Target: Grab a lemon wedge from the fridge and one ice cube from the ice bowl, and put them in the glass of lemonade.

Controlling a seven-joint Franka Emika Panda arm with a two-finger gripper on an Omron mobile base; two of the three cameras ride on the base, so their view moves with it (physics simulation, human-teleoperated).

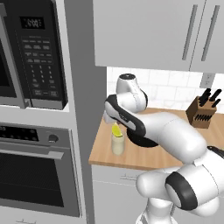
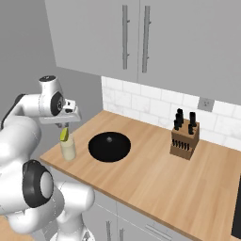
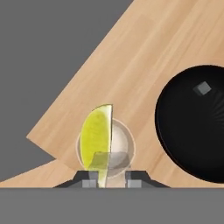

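Hovering over glass of lemonade (image 3: 106,148), end effector (image 3: 108,180) grips lemon wedge (image 3: 97,138), not yet dropped; ice cube (image 3: 202,88) waits in ice bowl (image 3: 192,127), right of frame.

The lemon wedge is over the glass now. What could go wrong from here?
1. The lemon wedge stands on the left half of the glass of lemonade in the hand view, partly over its rim. On release it may tip out onto the counter.
2. The glass stands near the counter's front corner, so a nudge from the gripper could push it off.
3. The ice bowl lies close beside it; reaching there may knock the glass.
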